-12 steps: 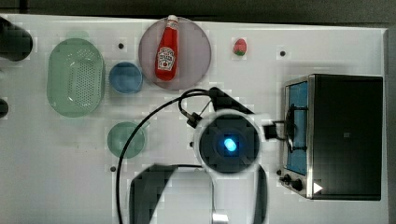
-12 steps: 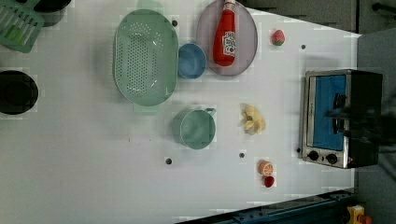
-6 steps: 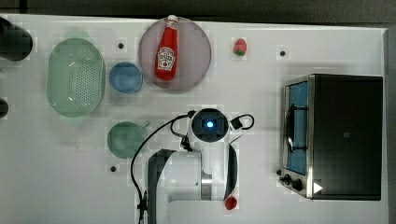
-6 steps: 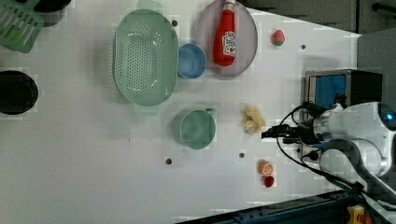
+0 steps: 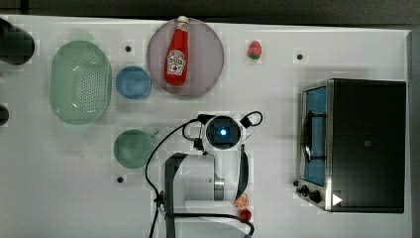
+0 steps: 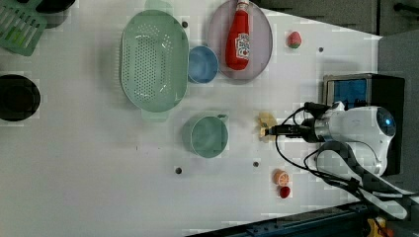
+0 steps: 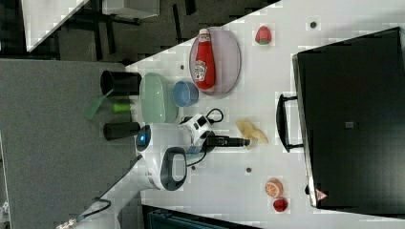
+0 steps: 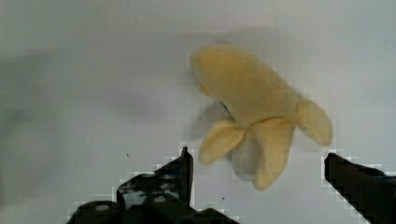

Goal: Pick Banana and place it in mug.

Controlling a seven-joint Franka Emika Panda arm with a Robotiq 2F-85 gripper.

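The banana lies on the white surface, to the left view's right of the mug and apart from it. The pincer hangs right over it with its fingers spread wide, one on either side of the banana's lower lobes, seemingly not touching them. In the left view the pincer meets the banana from the left view's right. An orange slice lies near, towards the left view's bottom.
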